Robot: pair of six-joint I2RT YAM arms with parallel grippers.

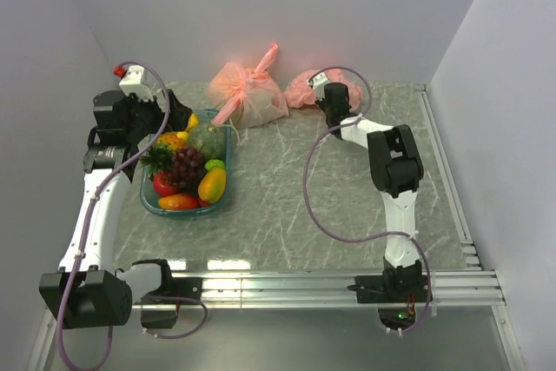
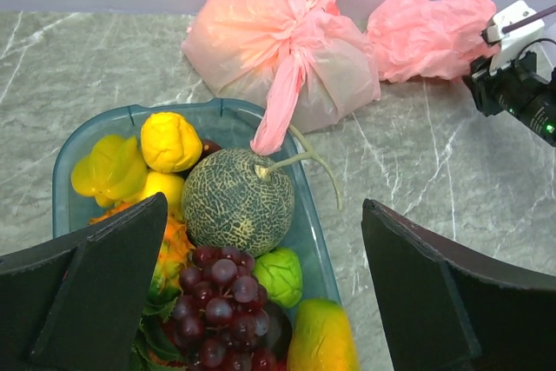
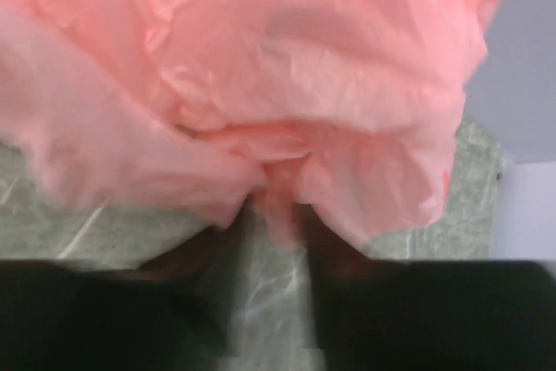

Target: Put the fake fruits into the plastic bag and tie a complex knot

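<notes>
The fake fruits lie in a blue tray (image 1: 149, 200): purple grapes (image 1: 184, 165), a mango (image 1: 212, 185), a netted melon (image 1: 207, 138) and a red apple (image 1: 163, 185). My left gripper (image 1: 178, 123) hovers open above them. In the left wrist view it (image 2: 265, 206) spans the melon (image 2: 236, 202), grapes (image 2: 221, 301), lime (image 2: 280, 275) and mango (image 2: 321, 341). The crumpled salmon-pink plastic bag (image 1: 298, 91) lies at the back. My right gripper (image 1: 326, 97) is against it. Its fingers (image 3: 274, 223) stand a little apart with a fold of the bag (image 3: 330, 84) between the tips. No knot shows on it.
A paler peach bag (image 1: 252, 97), tied, with a long stiff tail, sits next to the tray's far corner; the tail hangs over the tray rim (image 2: 130, 115). White walls close in at left, back and right. A metal rail (image 1: 347, 282) runs along the near edge.
</notes>
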